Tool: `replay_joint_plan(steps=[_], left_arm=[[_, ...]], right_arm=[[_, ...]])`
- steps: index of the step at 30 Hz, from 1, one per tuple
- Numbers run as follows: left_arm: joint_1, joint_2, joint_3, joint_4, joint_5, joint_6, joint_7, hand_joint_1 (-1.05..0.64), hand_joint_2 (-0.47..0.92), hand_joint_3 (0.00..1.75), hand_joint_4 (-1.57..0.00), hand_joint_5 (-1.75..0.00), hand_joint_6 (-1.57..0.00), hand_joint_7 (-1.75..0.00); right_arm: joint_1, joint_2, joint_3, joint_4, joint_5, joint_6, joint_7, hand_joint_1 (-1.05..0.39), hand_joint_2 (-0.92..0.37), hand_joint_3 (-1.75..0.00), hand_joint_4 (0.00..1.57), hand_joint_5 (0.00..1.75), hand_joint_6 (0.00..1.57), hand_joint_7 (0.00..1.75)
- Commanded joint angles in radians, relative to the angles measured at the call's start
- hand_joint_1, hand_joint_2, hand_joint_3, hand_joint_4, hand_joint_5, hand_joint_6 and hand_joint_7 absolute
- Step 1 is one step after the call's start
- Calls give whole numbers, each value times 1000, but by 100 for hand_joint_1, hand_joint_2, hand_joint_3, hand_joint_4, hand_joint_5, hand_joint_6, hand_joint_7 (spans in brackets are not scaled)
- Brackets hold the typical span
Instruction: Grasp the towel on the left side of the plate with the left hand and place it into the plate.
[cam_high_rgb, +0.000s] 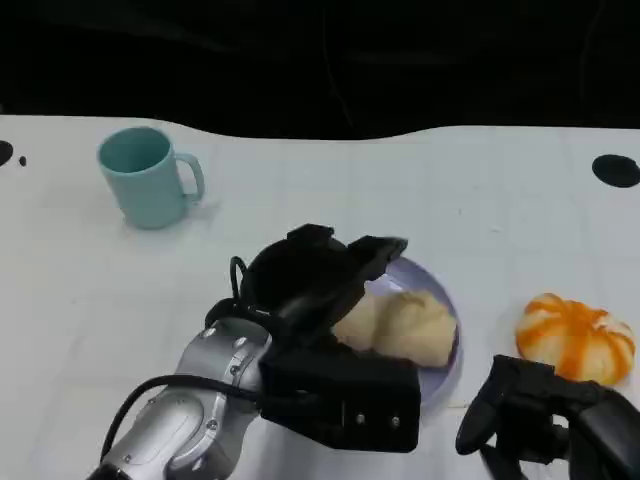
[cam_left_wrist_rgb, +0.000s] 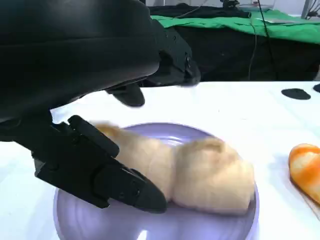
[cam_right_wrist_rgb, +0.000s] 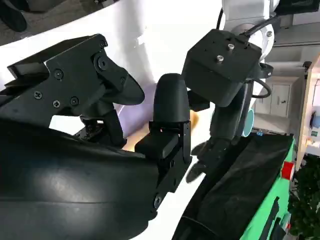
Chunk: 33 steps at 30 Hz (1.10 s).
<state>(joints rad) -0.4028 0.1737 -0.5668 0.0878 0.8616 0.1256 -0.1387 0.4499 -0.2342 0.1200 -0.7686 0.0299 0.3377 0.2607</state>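
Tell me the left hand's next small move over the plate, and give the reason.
Probably lift the left hand straight up and draw it back. The towel already lies inside the purple plate, and in the left wrist view the fingers look spread around it rather than clamped, though contact on its near end cannot be ruled out.

Head view looks down on table (cam_high_rgb: 480, 190); wrist views close, low; all share plate (cam_high_rgb: 440, 290).
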Motion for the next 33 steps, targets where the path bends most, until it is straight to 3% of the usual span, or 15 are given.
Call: replay_joint_plan(steps=[1,10,18,22,25,27,28,30,32,33], left_arm=[[0,25,17,-38,16,0,5,-80,92,9,0,-40,-1,-1],[60,98,89,-199,-35,-8,-72,-75,92,7,0,-48,-7,-4],[192,158,256,-357,-258,-81,-114,-56,91,0,-4,-86,-23,-11],[278,157,348,-425,-400,-118,-113,-40,92,2,-19,-86,-35,-14],[364,128,428,-471,-544,-156,-96,-24,92,8,-44,-96,-50,-20],[422,104,478,-495,-638,-174,-92,-13,90,19,-64,-106,-72,-31],[448,92,498,-507,-676,-174,-92,-10,80,41,-71,-109,-80,-36],[510,59,534,-532,-777,-174,-97,-3,54,99,-79,-117,-93,-51],[574,38,555,-574,-835,-143,-97,-1,45,125,-84,-130,-92,-78],[602,30,563,-595,-855,-128,-95,-2,44,129,-86,-135,-91,-87]], right_arm=[[1,-9,2,1,-2,-15,-1,-6,-58,-110,73,174,65,142],[0,-1,10,1,-8,-9,-6,-7,-58,-108,73,174,65,142],[0,6,16,-1,-2,1,-8,-5,-58,-109,72,175,65,142],[-2,10,23,2,-5,2,-13,-5,-58,-109,72,175,65,143],[-4,10,26,1,-2,8,-16,-5,-58,-109,73,175,65,143],[-4,10,27,2,-1,8,-16,-4,-58,-110,73,175,64,143],[-5,10,27,3,-1,8,-16,-4,-58,-110,73,175,64,143],[-5,9,25,4,1,8,-15,-4,-58,-109,73,175,64,143],[-5,8,23,6,4,10,-13,-4,-58,-109,72,175,64,143],[-4,8,22,6,6,11,-12,-4,-59,-109,72,175,64,143]])
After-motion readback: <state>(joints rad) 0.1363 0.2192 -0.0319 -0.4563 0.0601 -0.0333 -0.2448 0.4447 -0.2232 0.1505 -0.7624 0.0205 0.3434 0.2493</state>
